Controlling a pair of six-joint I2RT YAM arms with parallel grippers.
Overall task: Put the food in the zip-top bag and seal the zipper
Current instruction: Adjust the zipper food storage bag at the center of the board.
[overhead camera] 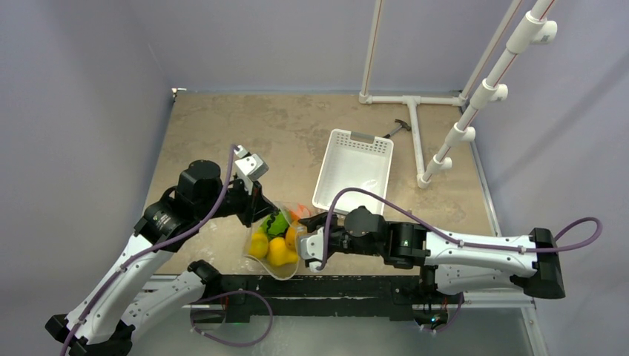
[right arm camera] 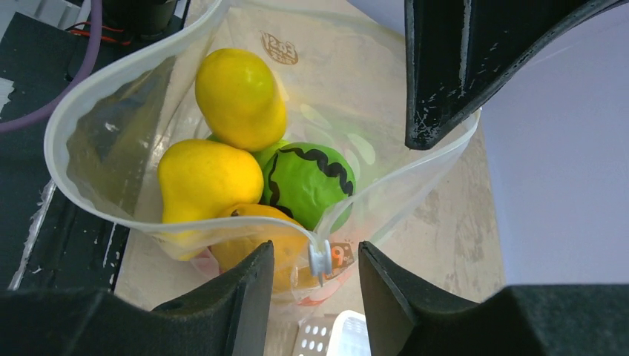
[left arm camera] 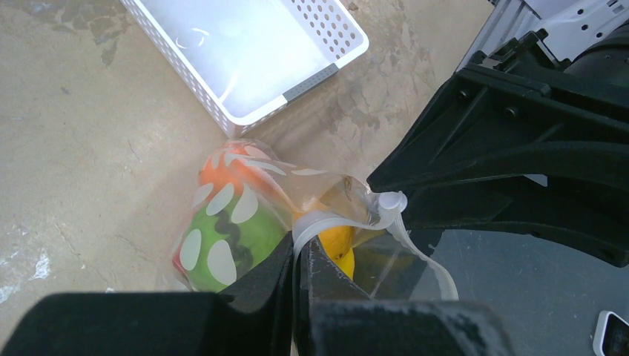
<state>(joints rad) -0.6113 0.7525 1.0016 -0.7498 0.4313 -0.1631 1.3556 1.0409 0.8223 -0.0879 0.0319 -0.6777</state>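
The clear zip-top bag [overhead camera: 273,239] stands near the table's front edge with its mouth open. Inside it are toy fruits: a yellow lemon [right arm camera: 239,96], a yellow pear [right arm camera: 208,178], a dark-striped green piece [right arm camera: 308,182] and an orange one [right arm camera: 256,248]. My left gripper [left arm camera: 298,248] is shut on the bag's zipper strip [left arm camera: 337,222] at the rim and holds it up. My right gripper [right arm camera: 315,256] is open, with its fingers on either side of the white zipper slider [right arm camera: 320,261] at one end of the mouth, not touching it.
The white slotted basket [overhead camera: 354,170] lies just behind the bag, with nothing showing inside it. A white pipe frame [overhead camera: 415,126] and a small dark tool [overhead camera: 398,127] are at the back right. The black front rail [overhead camera: 334,285] runs just below the bag.
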